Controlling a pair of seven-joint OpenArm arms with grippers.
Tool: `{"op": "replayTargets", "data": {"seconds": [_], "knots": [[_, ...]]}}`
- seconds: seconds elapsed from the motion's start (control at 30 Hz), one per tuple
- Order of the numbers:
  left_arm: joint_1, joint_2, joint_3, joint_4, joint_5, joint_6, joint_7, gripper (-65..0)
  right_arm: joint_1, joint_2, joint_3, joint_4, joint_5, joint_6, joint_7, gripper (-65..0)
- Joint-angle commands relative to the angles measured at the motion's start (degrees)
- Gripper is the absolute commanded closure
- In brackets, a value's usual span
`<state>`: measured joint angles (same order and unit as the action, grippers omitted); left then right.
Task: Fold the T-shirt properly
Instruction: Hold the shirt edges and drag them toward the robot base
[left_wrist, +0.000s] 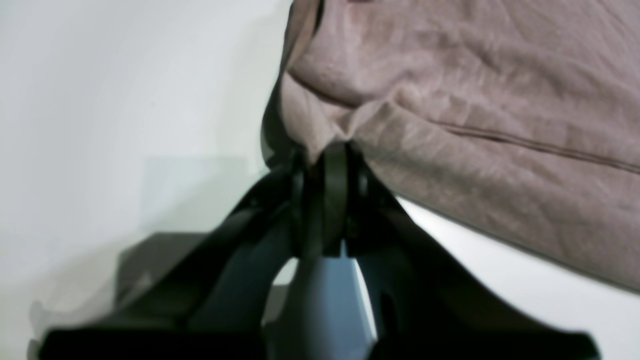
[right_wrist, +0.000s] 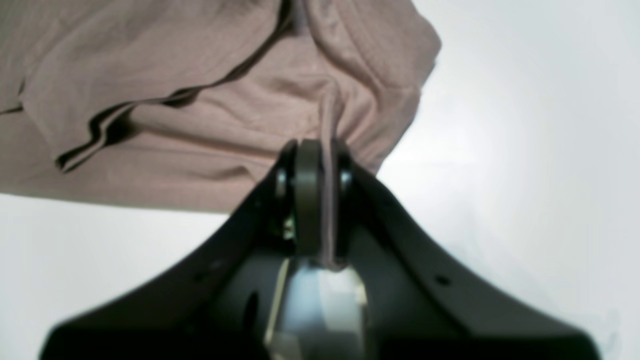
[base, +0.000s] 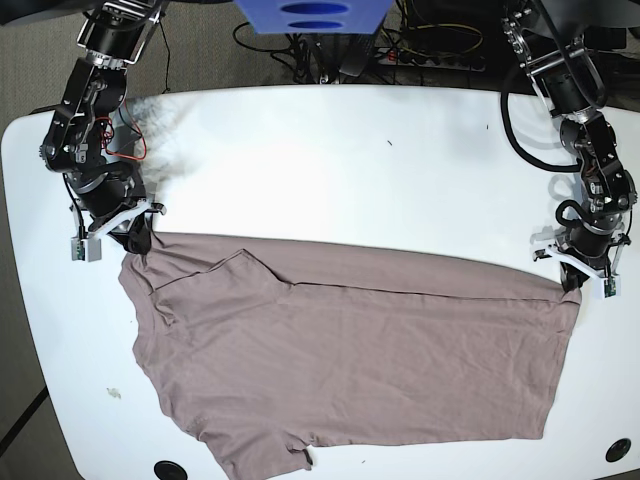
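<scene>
White table (base: 400, 180), T-shirt (base: 370, 370) atop

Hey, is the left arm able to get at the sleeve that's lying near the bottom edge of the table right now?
Probably not as things stand: the left gripper is shut on the T-shirt at the opposite far corner, and the sleeve lies across the table.

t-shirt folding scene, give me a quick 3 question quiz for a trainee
1. True or false: the T-shirt hangs fully clear of the white table.
2. What does the left gripper have between its jaws? A) nothing B) an edge of the T-shirt C) a cable
3. In the base view, which far corners of the T-shirt do the left gripper and the right gripper hold?

Key
1. False: most of it lies spread on the table.
2. B
3. The right gripper pinches the far corner on that view's left, the left gripper the far corner on its right.
</scene>
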<state>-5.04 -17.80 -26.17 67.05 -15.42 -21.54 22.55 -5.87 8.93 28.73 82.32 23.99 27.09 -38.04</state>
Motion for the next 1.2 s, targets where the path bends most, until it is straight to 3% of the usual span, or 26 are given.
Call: {"op": "replayTargets", "data": {"seconds": [0.0, 0.87, 1.17], "knots": [[-0.16, -0.81, -0.06, 0.73, 0.61, 0.14, 2.69, -1.4, 0.04, 0.62, -0.06, 0.83, -1.03, 0.33, -1.17, -2.4], [10.93, -1.26, -0.58, 11.09, -0.52, -0.15, 2.82, -2.0, -7.32, 4.80, -0.02, 1.91, -0.77, 0.56, 2.46, -1.0], [17.44, -1.43, -1.13, 14.79, -1.57, -0.16, 1.47, -2.0, -11.43, 4.36, -0.22, 5.65, -0.54, 0.51, 2.06, -0.6]]}}
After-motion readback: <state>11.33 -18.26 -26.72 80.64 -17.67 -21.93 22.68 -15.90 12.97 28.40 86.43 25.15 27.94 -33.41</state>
